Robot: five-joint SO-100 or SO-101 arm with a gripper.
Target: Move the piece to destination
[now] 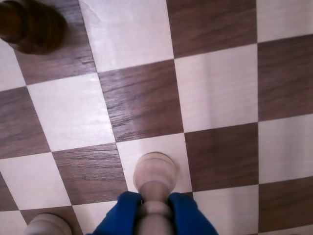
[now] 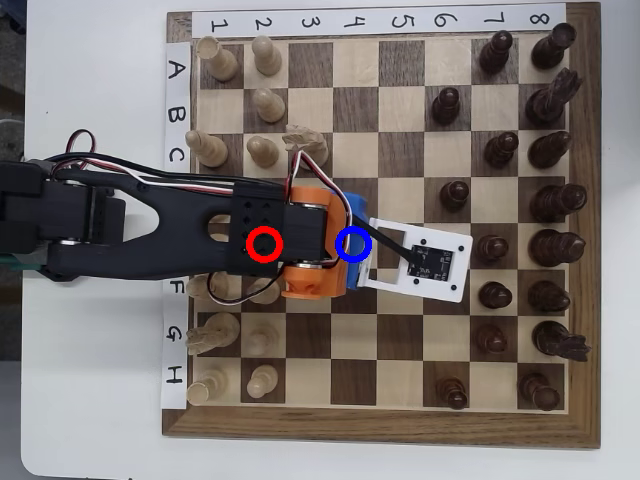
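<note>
Your tool (image 1: 155,208) has its two blue fingers (image 1: 122,213) closed around the neck of the piece (image 1: 154,172) — the pale pawn's round base pokes out just ahead of them in the wrist view, so you are holding it, not reaching for it. From that view the pawn sits over a light square of the chessboard (image 1: 142,100), near that square's lower edge, but you cannot tell whether its base is touching the wood or is lifted clear. In the overhead view the arm (image 2: 150,225) lies across the board from the left, and the blue ring marking the destination (image 2: 354,244) is drawn right at the blue tip of the tool, while the red ring (image 2: 264,244) sits farther back over the arm's black body; the pawn itself is hidden beneath the tool there. My reading is that you are at the end of the carry, with the piece at or very close to the marked square. What the next move seems to call for is a straight lowering until the base rests flat, centred in the light square rather than hanging over the dark one beside it — then a gentle opening and a vertical lift away, so the fingers do not tip the pawn. A dark pawn (image 1: 32,24) stands well apart at the upper left of the wrist view, and a pale knight (image 1: 48,225) is close at the lower left.
</note>
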